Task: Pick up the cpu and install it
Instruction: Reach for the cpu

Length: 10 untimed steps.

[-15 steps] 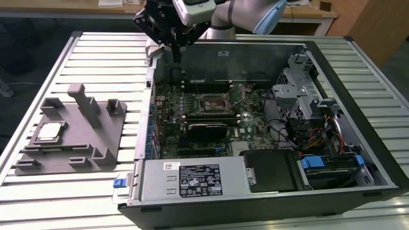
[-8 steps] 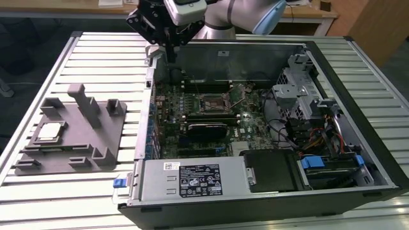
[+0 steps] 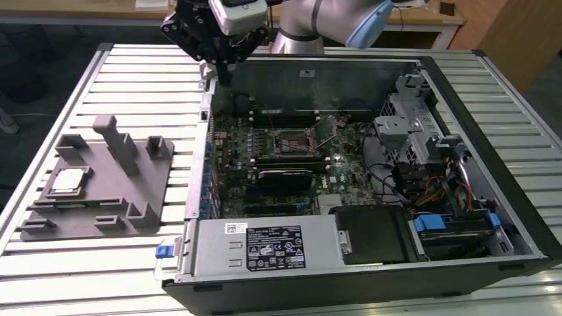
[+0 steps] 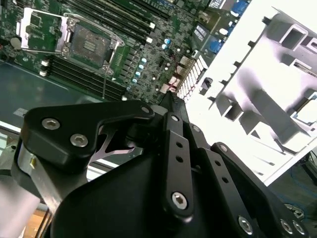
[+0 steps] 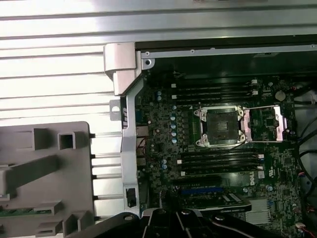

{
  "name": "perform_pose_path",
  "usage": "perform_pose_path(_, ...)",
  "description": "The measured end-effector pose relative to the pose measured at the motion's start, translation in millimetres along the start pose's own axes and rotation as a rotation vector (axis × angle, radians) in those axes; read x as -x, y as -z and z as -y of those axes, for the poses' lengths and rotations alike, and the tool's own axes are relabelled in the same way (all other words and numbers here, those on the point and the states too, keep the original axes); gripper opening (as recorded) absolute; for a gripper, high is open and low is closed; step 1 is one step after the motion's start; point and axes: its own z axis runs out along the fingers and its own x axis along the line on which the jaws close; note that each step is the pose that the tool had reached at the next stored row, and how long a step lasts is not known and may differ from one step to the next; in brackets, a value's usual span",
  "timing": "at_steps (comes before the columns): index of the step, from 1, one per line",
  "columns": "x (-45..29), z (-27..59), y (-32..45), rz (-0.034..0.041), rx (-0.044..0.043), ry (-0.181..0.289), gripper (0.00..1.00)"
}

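Observation:
The cpu, a flat square chip with a silvery top, lies in a pocket of the grey fixture tray at the exterior view's left. The motherboard's socket stands uncovered with its metal frame swung back, also seen as the socket in the first wrist view and the socket in the second. My gripper hangs above the case's far left corner, well away from the cpu. In the second wrist view the gripper shows its black links drawn together, shut on nothing.
The open computer case lies on a slatted metal table. Inside are a power supply, drive cage, cable bundles and long memory slots. The tray has upright posts.

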Motion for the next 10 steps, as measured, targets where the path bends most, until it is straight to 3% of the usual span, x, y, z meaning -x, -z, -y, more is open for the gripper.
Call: perform_pose_path(10,-20.3,1.5,0.3,0.0018,0.0001,0.000,0.11)
